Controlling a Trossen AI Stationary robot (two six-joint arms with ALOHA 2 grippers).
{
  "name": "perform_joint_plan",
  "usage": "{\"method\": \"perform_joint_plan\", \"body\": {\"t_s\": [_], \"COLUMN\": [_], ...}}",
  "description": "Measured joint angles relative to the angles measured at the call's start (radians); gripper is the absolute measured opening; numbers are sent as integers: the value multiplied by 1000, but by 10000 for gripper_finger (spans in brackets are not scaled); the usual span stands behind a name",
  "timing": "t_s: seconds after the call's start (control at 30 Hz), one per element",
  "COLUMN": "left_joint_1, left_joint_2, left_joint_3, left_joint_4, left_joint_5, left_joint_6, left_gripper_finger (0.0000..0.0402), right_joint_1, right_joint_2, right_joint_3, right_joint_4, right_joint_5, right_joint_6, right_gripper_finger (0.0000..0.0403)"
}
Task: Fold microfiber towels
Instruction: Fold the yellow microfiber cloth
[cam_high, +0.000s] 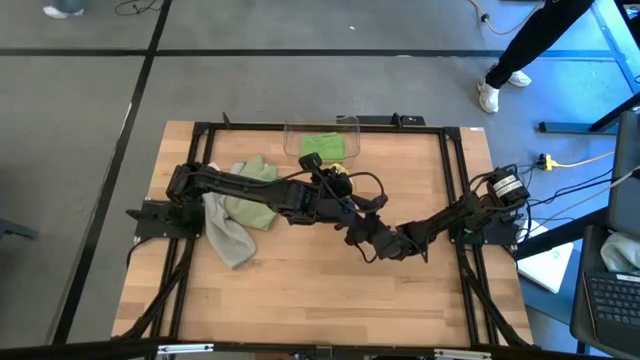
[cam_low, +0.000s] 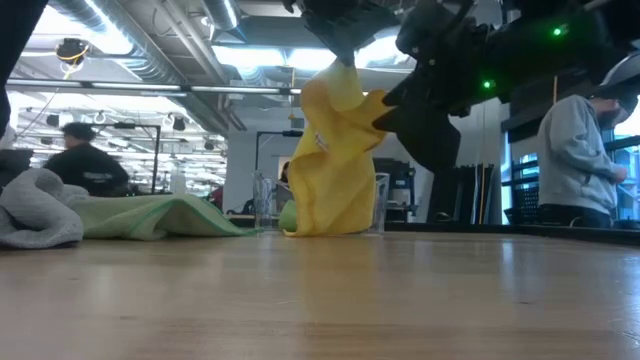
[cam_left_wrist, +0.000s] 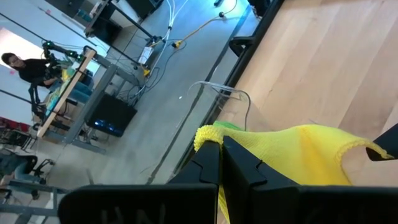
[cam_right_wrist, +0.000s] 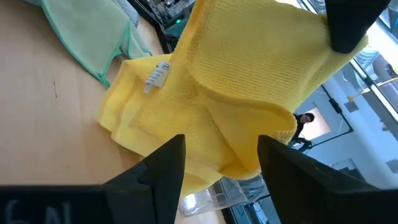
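The left gripper (cam_low: 343, 55) is holding the yellow towel (cam_low: 333, 160) by its top corner, with the jaws pressed together on the cloth, above the middle of the table (cam_high: 300, 290). The towel is hanging down from the pinch, and its lower part is resting in folds on the wood, just in front of the clear plastic bin (cam_high: 321, 139). The right gripper (cam_right_wrist: 216, 163) is standing close beside the hanging towel with its jaws spread and nothing between them (the yellow cloth is filling the space in front of its fingers). The bright green towel (cam_high: 324, 146) is lying inside the bin. The pale sage green towel (cam_high: 247, 195) is lying crumpled on the left part of the table, and the grey towel (cam_high: 228, 237) is lying against it, partly under the left arm. Some people are standing in the room behind the table.
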Motion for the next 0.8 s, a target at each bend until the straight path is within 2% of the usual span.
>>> {"method": "perform_joint_plan", "body": {"t_s": [0.2, 0.53, 0.8], "left_joint_1": [0, 0, 0], "left_joint_2": [0, 0, 0], "left_joint_3": [0, 0, 0], "left_joint_4": [-1, -1, -5], "left_joint_5": [9, 59, 61], "left_joint_6": [0, 1, 5], "left_gripper_finger": [0, 0, 0], "right_joint_1": [6, 4, -1], "right_joint_2": [0, 0, -1], "right_joint_3": [0, 0, 0], "right_joint_4": [8, 40, 55], "right_joint_5": [39, 34, 32], "right_joint_6": [-73, -165, -227], "right_gripper_finger": [204, 204, 204]}}
